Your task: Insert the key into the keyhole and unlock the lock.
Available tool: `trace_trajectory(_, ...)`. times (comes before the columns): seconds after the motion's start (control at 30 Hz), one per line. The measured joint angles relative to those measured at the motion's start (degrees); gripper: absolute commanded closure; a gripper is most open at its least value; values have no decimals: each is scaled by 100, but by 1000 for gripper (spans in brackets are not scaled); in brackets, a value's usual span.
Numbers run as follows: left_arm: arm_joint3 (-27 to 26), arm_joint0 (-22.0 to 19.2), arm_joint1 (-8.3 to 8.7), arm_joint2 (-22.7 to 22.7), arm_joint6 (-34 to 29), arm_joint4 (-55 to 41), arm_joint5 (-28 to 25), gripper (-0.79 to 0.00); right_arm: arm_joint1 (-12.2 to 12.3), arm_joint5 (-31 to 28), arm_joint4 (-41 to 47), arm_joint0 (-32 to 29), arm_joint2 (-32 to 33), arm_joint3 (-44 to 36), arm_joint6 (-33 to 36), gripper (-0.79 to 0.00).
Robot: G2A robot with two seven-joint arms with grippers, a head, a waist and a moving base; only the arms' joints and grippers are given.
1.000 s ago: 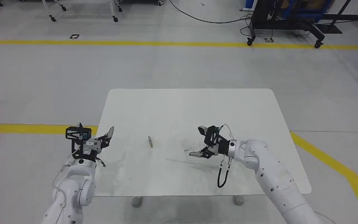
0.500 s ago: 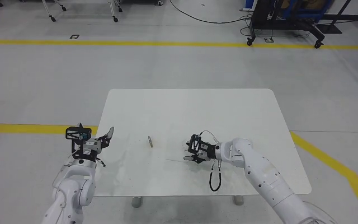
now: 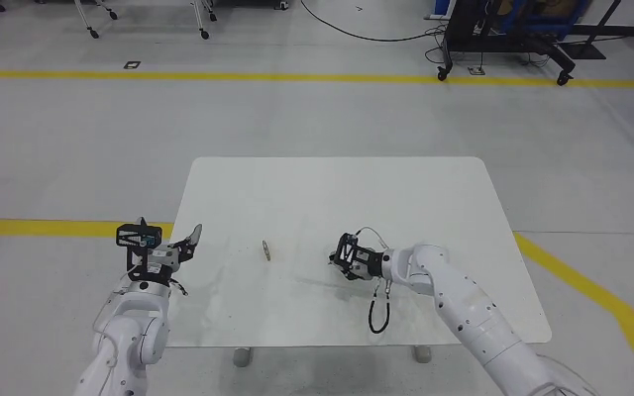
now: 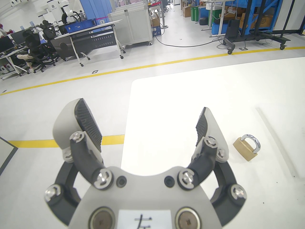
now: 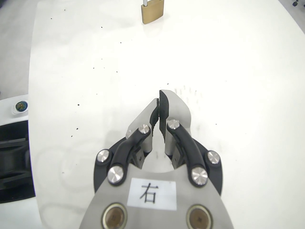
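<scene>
The white desk (image 3: 297, 188), flecked with dark specks, stands on a grey floor (image 3: 99, 148) crossed by yellow lines; the lock (image 3: 265, 248) rests on it between the grippers. The left gripper (image 4: 143, 110) is at the desk's edge, spread wide, holding nothing. The right gripper (image 5: 159, 96) is low over the desk, pads pressed together; nothing is seen between them. Since 1 s ago it has slid nearer the lock and closed; the left has kept still.
</scene>
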Motion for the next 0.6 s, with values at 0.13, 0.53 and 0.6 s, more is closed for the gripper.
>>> trace_trajectory(0.13,0,0,0,0,0,0,0,-785,126,-101,-297,-272,275,-213,-459,0)
trace_trajectory(0.53,-36,2,-1,25,26,19,-44,-785,184,-135,-347,-439,427,-264,-786,0)
trace_trajectory(0.6,-156,11,-4,118,59,95,-196,-785,183,-131,-335,-451,405,-276,-845,0)
